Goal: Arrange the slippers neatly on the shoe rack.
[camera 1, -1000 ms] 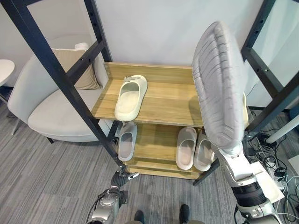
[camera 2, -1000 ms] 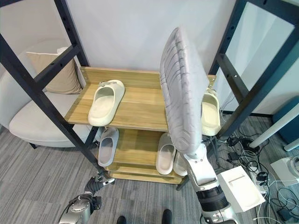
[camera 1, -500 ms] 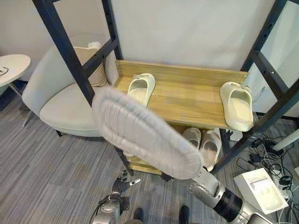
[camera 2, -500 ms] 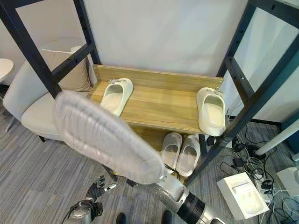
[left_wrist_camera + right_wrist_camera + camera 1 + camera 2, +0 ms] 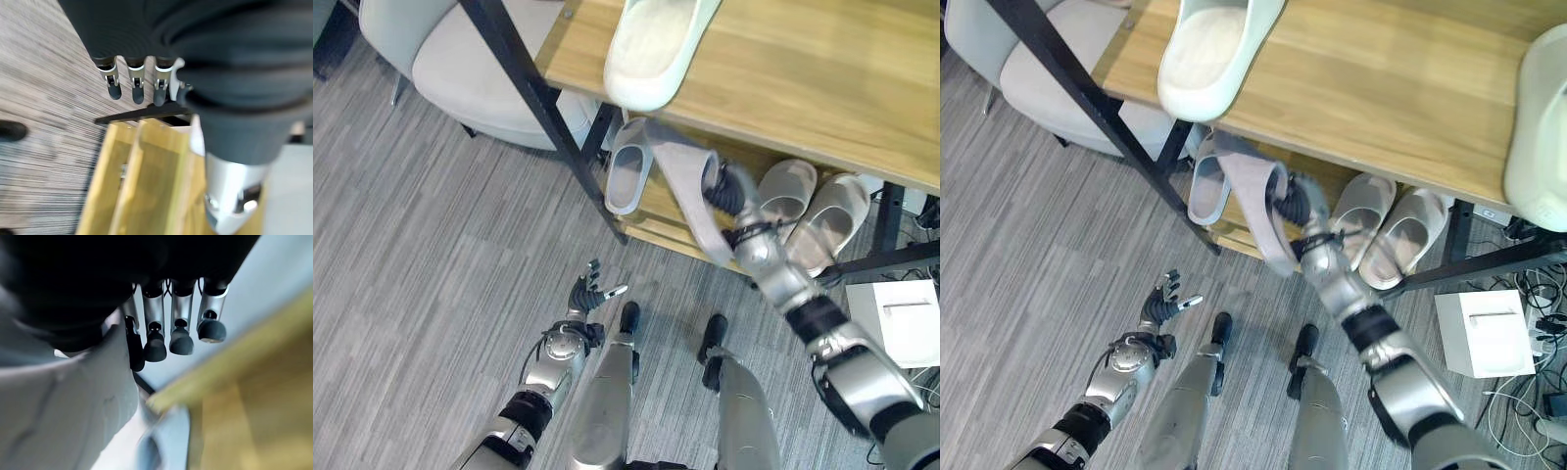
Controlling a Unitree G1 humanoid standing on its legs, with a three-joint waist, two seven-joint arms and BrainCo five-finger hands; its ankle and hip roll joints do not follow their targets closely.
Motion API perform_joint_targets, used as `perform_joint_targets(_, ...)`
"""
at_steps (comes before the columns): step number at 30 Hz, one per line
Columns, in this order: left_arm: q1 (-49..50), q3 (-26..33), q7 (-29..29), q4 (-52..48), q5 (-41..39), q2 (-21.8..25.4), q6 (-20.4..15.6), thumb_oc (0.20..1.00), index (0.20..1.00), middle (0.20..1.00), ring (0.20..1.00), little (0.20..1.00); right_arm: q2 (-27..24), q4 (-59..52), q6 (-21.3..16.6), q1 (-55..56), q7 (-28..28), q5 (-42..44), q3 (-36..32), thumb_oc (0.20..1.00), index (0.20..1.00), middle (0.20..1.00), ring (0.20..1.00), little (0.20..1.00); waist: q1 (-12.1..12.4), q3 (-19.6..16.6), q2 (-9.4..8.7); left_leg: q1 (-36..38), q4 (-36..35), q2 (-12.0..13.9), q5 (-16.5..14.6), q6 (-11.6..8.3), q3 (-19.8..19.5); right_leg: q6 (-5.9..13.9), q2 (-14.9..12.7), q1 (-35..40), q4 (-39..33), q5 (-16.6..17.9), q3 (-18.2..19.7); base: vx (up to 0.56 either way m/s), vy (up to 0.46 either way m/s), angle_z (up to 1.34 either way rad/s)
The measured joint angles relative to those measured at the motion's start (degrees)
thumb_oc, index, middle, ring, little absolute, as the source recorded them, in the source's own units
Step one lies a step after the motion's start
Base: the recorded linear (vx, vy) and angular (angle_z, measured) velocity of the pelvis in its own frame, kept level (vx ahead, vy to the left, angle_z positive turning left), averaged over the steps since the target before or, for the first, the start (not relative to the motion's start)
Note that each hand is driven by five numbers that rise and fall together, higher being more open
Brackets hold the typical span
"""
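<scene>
At the rack, eye views: right robot hand [image 5: 729,191] gripping grey slipper [image 5: 683,196], aimed at lower shelf [image 5: 668,201].
Left wrist: left robot hand [image 5: 142,78] fingers loose, empty.
Right wrist: slipper against palm.
Progress: cream slipper [image 5: 1214,54] on top, pair [image 5: 808,211] below; held one unplaced.

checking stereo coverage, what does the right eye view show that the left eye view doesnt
Right eye view alone: a second cream slipper at the top shelf's far right edge, and a bundle of cables on the floor beside the white box.

Left eye view alone: the white box runs out of the picture, and more of the pale chair seat shows.

Both: the right hand holding the grey slipper at the lower shelf, the left hand over the carpet, the grey pair.
</scene>
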Motion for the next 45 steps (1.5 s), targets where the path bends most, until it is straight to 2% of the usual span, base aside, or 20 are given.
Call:
perform_joint_targets(1,0.0,-0.7,0.0,-0.1,-0.5,0.1,0.0,1.000,1.000,1.000,1.000,1.000,-0.6,0.7,0.0,-0.5,-0.5,-0.7,0.4,0.200,0.200,0.200,0.200,0.200,1.0,0.1,-0.06,-0.1,0.4,0.2,0.0,0.02,0.1,0.03,0.1,-0.1,-0.2,0.0,0.0,-0.01,0.027,-0.18)
perform_joint_targets(3,-0.2,-1.8,-0.8,-0.7,-1.9,0.2,0.0,1.000,1.000,1.000,1.000,1.000,-0.8,5.6,1.3,-3.2,-2.6,-1.3,0.9,0.200,0.200,0.200,0.200,0.200,1.2,0.5,-0.56,-0.8,0.1,-0.2,-0.2,0.28,0.0,0.32,-0.1,0.2,-1.5,0.2,-0.1,-0.03,0.062,0.04)
perform_joint_targets(5,-1.6,-4.7,-1.3,-2.0,-2.2,1.3,-0.2,1.000,1.000,1.000,1.000,1.000,-0.6,19.9,1.6,-9.6,-4.0,-1.1,3.5,0.200,0.200,0.200,0.200,0.200,1.8,1.5,-1.51,-2.5,1.0,-1.2,-0.2,1.02,-1.3,0.33,-0.5,-0.2,-1.3,0.8,-0.5,-0.03,0.094,0.38)
perform_joint_targets(6,-3.3,-6.0,-1.7,-2.0,-2.2,1.4,-0.2,1.000,1.000,1.000,1.000,1.000,-1.3,26.6,3.5,-13.7,-3.8,-0.3,5.0,0.200,0.200,0.200,0.200,0.200,2.4,2.1,-1.76,-4.4,1.9,-1.3,0.0,0.66,-1.7,0.17,-0.7,-1.4,-1.3,0.9,-1.4,-0.01,0.039,0.26)
perform_joint_targets(10,-5.3,-6.1,-1.2,-1.9,-2.2,1.7,0.0,1.000,1.000,1.000,1.000,1.000,-0.9,27.3,3.2,-14.8,-3.8,1.4,5.2,0.200,0.200,0.200,0.200,0.200,3.8,4.5,-2.42,-4.7,2.5,-1.8,-0.3,1.01,-1.6,0.64,-1.0,-1.5,-1.3,1.8,-1.3,0.00,0.013,0.07)
perform_joint_targets(16,-7.8,-5.6,0.0,-1.9,-2.2,2.2,-0.1,1.000,1.000,1.000,1.000,1.000,1.6,37.3,3.3,-17.5,-4.1,6.1,5.3,0.200,0.200,0.200,0.200,0.200,3.8,4.6,-2.58,-4.4,2.5,-1.9,-0.4,1.15,-2.6,0.82,-0.9,0.1,-2.5,1.9,-2.1,0.00,0.022,0.07)
perform_joint_targets(24,-7.6,-7.8,0.7,-1.9,-2.2,2.3,0.0,1.000,1.000,1.000,1.000,1.000,1.3,42.4,3.4,-19.0,-4.4,10.1,5.1,0.200,0.200,0.200,0.200,0.200,3.6,4.6,-2.56,-4.5,2.3,-2.3,-0.3,0.82,-2.6,1.07,-0.9,0.9,-5.2,2.9,-2.0,0.00,0.037,-0.02)
perform_joint_targets(25,-7.6,-7.8,0.8,-1.9,-2.2,2.3,0.0,1.000,1.000,1.000,1.000,1.000,1.3,42.4,3.4,-19.0,-4.4,10.2,5.3,1.000,1.000,1.000,1.000,1.000,3.6,4.6,-2.56,-4.5,1.8,-2.3,-0.2,0.92,-2.4,1.19,-0.9,0.8,-5.6,3.2,-1.7,0.00,0.023,-0.06)
perform_joint_targets(41,-7.7,-8.4,0.8,-1.9,-2.2,2.3,0.0,1.000,1.000,1.000,1.000,1.000,1.2,42.7,3.5,-20.6,-3.9,10.2,5.3,1.000,1.000,1.000,1.000,1.000,3.4,4.6,-2.54,-4.6,-0.5,-1.5,0.4,1.29,-1.2,1.47,0.0,0.2,-8.3,5.2,-1.1,0.01,0.001,-0.04)
perform_joint_targets(43,-7.7,-8.4,0.9,-1.9,-2.2,2.2,0.0,1.000,1.000,1.000,1.000,1.000,1.2,42.2,3.5,-20.5,-4.2,10.6,5.0,1.000,1.000,1.000,1.000,1.000,2.9,4.6,-2.54,-4.5,-0.6,-1.5,0.4,1.29,-1.1,1.51,0.0,0.2,-8.5,5.2,-1.0,0.01,0.002,-0.03)
perform_joint_targets(45,-7.6,-7.8,1.4,-1.8,-2.2,2.3,0.1,1.000,1.000,1.000,1.000,1.000,2.4,37.3,3.3,-19.5,-5.6,14.0,1.4,1.000,1.000,1.000,1.000,1.000,1.9,4.6,-2.54,-4.1,-0.7,-1.4,0.4,1.30,-0.7,1.58,0.1,0.8,-9.3,5.6,-0.9,0.02,0.017,-0.05)
